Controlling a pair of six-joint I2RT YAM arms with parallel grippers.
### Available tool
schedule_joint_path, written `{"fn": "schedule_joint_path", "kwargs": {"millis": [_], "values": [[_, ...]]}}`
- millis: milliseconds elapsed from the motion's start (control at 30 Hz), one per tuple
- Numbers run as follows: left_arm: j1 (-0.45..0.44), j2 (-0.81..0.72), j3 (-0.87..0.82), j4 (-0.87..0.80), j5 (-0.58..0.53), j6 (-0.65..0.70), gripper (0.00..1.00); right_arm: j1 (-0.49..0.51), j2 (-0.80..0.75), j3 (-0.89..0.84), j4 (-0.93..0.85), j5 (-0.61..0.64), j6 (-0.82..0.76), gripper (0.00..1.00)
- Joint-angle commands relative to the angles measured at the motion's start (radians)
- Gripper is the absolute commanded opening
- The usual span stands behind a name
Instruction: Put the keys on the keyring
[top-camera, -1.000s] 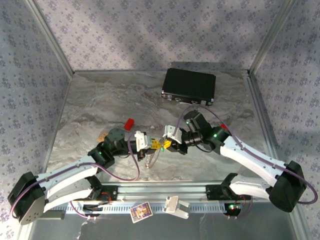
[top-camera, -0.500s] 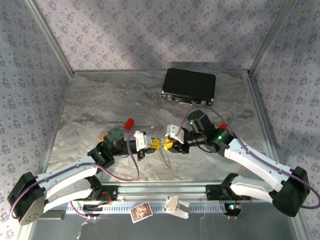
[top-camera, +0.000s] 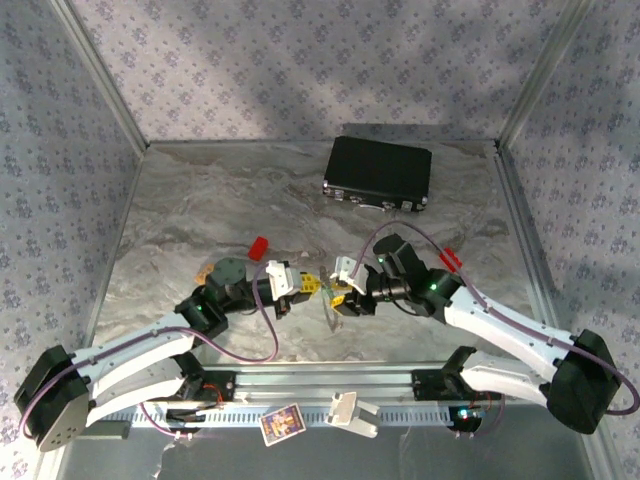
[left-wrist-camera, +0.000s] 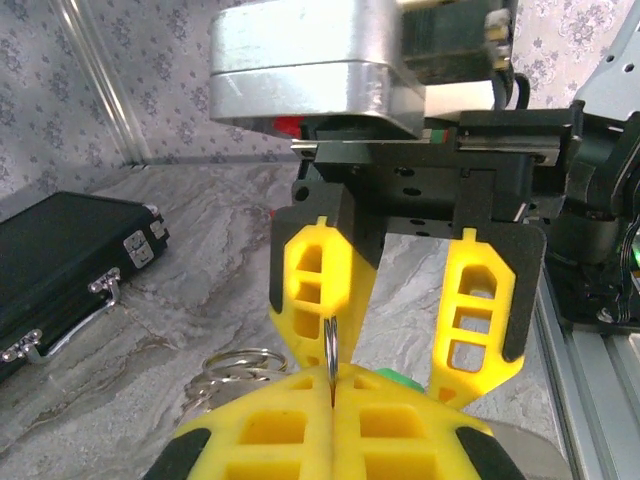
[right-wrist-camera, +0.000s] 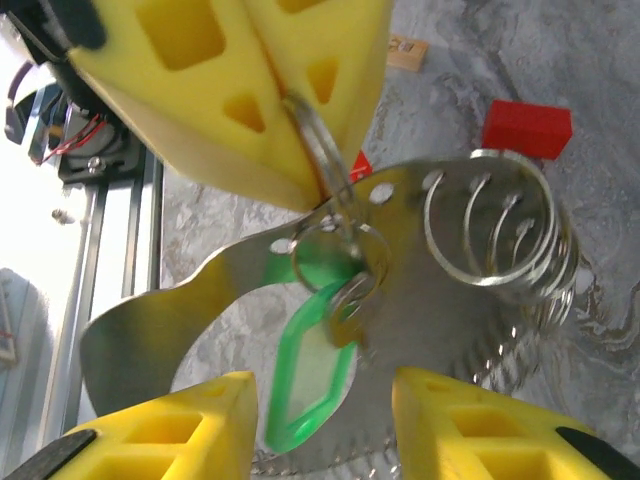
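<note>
Left gripper pinched shut on the keyring, thin steel ring edge-on between its yellow fingers, raised well over the table, front-centre. Green key hangs just below the ring. Right gripper faces it, jaws spread, holding nothing. Red block further back on the left, black case at far edge

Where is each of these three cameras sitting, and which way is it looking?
Top external: fixed above and behind the arms, looking down on the table; both arms, left pincer and right pincer show.
Left wrist: rides on the left arm, looking along its own shut fingers, which pinch a metal ring, toward the open right pincer.
Right wrist: rides on the right arm, looking between its own open fingers at the left pincer.
Shared: both wrist views show that ring; top and left wrist, the black case.
</note>
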Motion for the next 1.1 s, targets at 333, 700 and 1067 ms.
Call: {"fn": "schedule_joint_path", "kwargs": {"millis": [333, 700, 1067], "values": [[-0.005, -0.033, -0.005, 0.062, -0.005, -0.004, 0.00, 0.020, 0.048, 0.002, 0.146, 0.023, 0.049, 0.35], [-0.004, -0.050, -0.012, 0.055, -0.010, -0.003, 0.00, 0.030, 0.046, 0.013, 0.132, 0.027, 0.039, 0.12], [-0.005, -0.060, -0.010, 0.021, -0.012, 0.016, 0.00, 0.036, 0.016, 0.091, -0.008, 0.081, -0.044, 0.07]]}}
